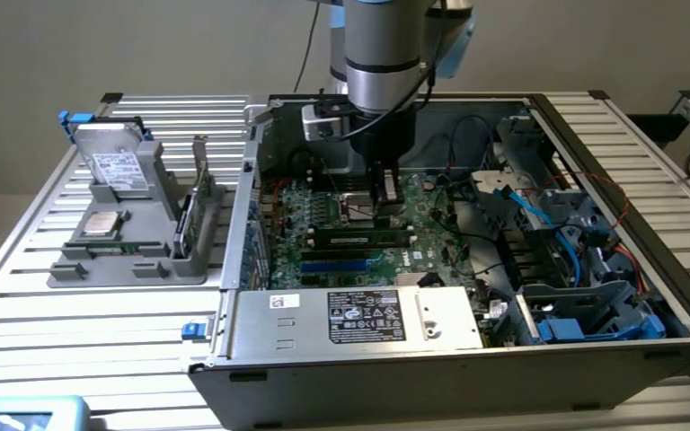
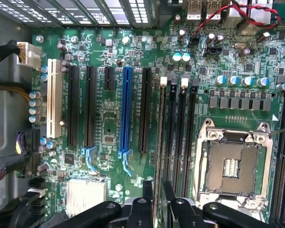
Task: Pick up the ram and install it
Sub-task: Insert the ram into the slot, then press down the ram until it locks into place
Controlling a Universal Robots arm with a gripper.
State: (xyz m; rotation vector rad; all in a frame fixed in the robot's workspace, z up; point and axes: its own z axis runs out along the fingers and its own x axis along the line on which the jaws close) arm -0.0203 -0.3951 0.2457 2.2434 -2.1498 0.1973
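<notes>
The ram (image 1: 363, 239) was a thin green stick with black chips and a white label. It stood on edge, seated level in the motherboard (image 1: 321, 215).

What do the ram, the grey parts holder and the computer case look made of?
Ram: rigid circuit board, matte, with dark chips and a white paper-like label.
Parts holder: probably matte grey plastic, going by its moulded-looking slots.
Computer case: likely painted sheet metal, going by its thin folded edges.

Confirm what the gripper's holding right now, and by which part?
Cannot tell. The ram sits slotted into the motherboard with the gripper straddling its top edge; whether it's clamped there isn't visible.
</notes>
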